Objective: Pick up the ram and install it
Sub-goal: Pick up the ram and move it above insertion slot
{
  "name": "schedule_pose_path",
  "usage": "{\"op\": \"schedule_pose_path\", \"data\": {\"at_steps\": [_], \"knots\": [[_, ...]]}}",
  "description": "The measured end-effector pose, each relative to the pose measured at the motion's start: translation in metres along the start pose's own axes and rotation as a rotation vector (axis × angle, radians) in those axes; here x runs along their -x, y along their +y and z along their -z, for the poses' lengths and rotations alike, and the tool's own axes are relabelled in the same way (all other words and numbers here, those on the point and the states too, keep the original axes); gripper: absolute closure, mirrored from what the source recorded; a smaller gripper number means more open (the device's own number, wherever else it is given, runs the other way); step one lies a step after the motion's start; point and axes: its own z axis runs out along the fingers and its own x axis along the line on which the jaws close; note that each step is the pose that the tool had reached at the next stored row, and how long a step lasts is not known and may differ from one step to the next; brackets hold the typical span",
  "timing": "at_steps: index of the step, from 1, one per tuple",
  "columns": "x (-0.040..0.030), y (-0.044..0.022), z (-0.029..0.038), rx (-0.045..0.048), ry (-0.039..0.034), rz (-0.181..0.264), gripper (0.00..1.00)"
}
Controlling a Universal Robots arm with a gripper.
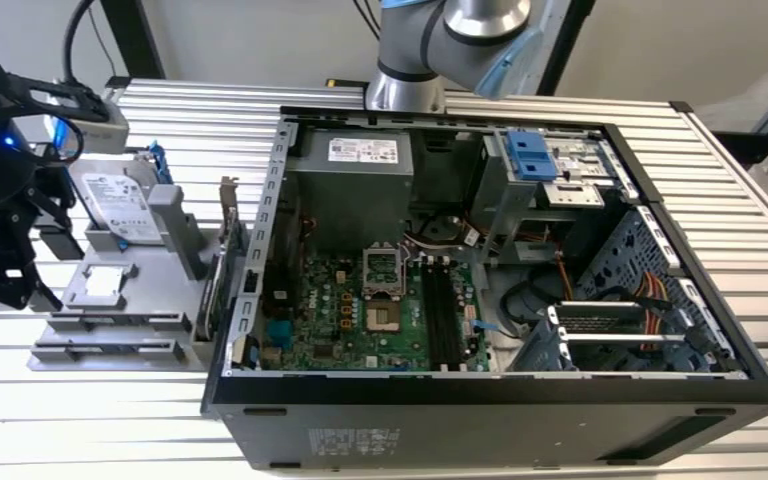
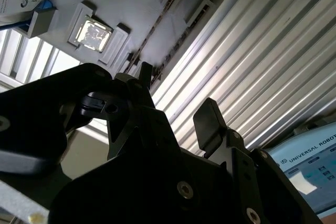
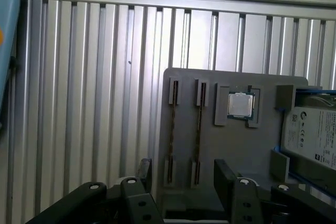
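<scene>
While your hand (image 3: 185, 167) hangs over the grey holder (image 3: 236, 145), its two black fingers (image 3: 226, 179) stand spread apart with nothing pinched between them, and you can see that in both wrist views. Look at the first wrist view. The ram (image 3: 198, 129) sits on edge in the holder, a thin dark strip in a narrow slot. A second slot (image 3: 173, 129) just beside it shows the same kind of strip. The hand is clear of the ram, not touching it.

Near those slots on the holder, a square processor chip (image 3: 241, 105) lies in its own recess, silver face showing. Past that is the hard drive (image 3: 310, 129), label showing, with blue pieces at its edges. Under it all runs the ribbed aluminium counter (image 3: 79, 103).

Over to the exterior view. Your hand is at the far left of the frame with a blue light glowing on it, and the holder is just beside it. The open computer case (image 1: 491, 420) lies on its side in the middle of the frame, well apart from the hand.

Inside, the green motherboard (image 1: 344, 320) faces up, and long black sockets (image 1: 444, 320) run along its right side in that view. A wider card (image 1: 228, 260) with a metal bracket stands on edge between the holder and the case. The arm's base (image 1: 411, 85) rises behind the case at the top of the frame.
</scene>
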Motion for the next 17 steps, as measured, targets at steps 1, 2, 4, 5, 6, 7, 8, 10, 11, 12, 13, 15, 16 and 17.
{"op": "schedule_pose_path", "data": {"at_steps": [1, 2, 4, 5, 6, 7, 8, 10, 11, 12, 13, 15, 16, 17], "knots": [[0.0000, 0.0000, -0.0003, 0.0000, 0.0000, 0.000, 0.00], [0.0000, 0.0000, -0.0006, -0.0001, -0.0001, 0.000, 0.00], [0.0000, 0.0000, -0.0011, 0.0000, 0.0000, 0.000, 0.00], [0.0000, 0.0000, -0.0014, 0.0000, 0.0000, 0.000, 0.00], [0.0000, -0.0001, -0.0017, -0.0001, 0.0000, 0.000, 0.00], [0.0000, 0.0000, -0.0020, 0.0000, 0.0000, 0.000, 0.00], [-0.0001, -0.0001, -0.0023, 0.0000, 0.0000, 0.000, 0.00], [-0.0001, -0.0001, -0.0029, 0.0000, 0.0000, 0.000, 0.00], [-0.0001, -0.0001, -0.0032, 0.0000, 0.0001, 0.000, 0.00], [-0.0001, -0.0001, -0.0036, -0.0001, 0.0000, 0.000, 0.00], [-0.0001, -0.0001, -0.0039, -0.0001, 0.0000, 0.000, 0.00], [-0.0001, -0.0001, -0.0045, -0.0001, 0.0001, 0.000, 0.00], [-0.0001, -0.0001, -0.0048, -0.0001, 0.0000, 0.000, 0.00], [-0.0001, -0.0001, -0.0051, -0.0001, 0.0001, 0.000, 0.00]]}}
